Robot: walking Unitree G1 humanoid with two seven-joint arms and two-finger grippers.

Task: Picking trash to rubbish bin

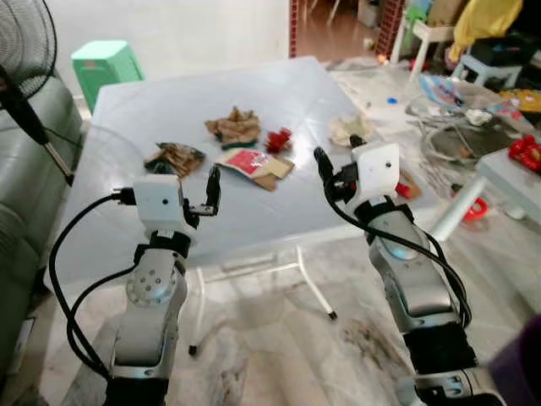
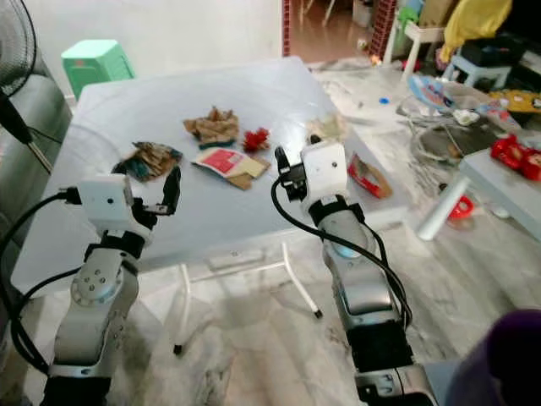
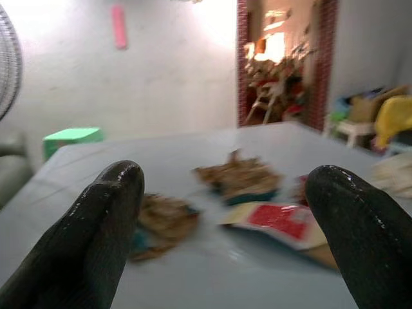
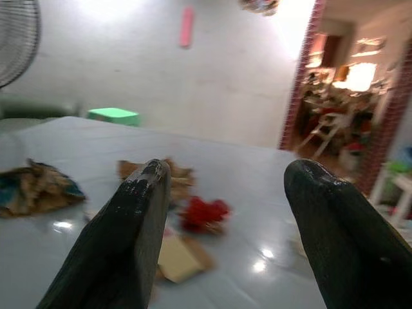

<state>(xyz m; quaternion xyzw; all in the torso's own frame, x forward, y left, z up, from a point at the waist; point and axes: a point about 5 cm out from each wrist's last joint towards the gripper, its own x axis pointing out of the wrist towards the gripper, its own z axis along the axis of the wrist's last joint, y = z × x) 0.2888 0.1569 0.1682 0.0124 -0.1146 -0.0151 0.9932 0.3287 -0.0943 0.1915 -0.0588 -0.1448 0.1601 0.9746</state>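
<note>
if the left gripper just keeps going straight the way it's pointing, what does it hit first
Hard to say; the flat red and tan packet on the table shows between the open left gripper's fingers in the wrist view, beyond the fingertips, but it's unclear whether a straight path would meet the things on the table or pass above them.

A pale folding table [image 1: 152, 110] stands on a marbled tile floor [image 1: 279, 338] in a lived-in room. Beyond its far corner sits a green plastic stool [image 1: 106, 63] against a white wall, with a standing fan [image 1: 21, 51] and a grey sofa [image 1: 25, 194] along the left side. To the right, cables, toys and a white stool [image 1: 431, 38] crowd the floor beside a brick-framed doorway [image 3: 243, 61].
</note>
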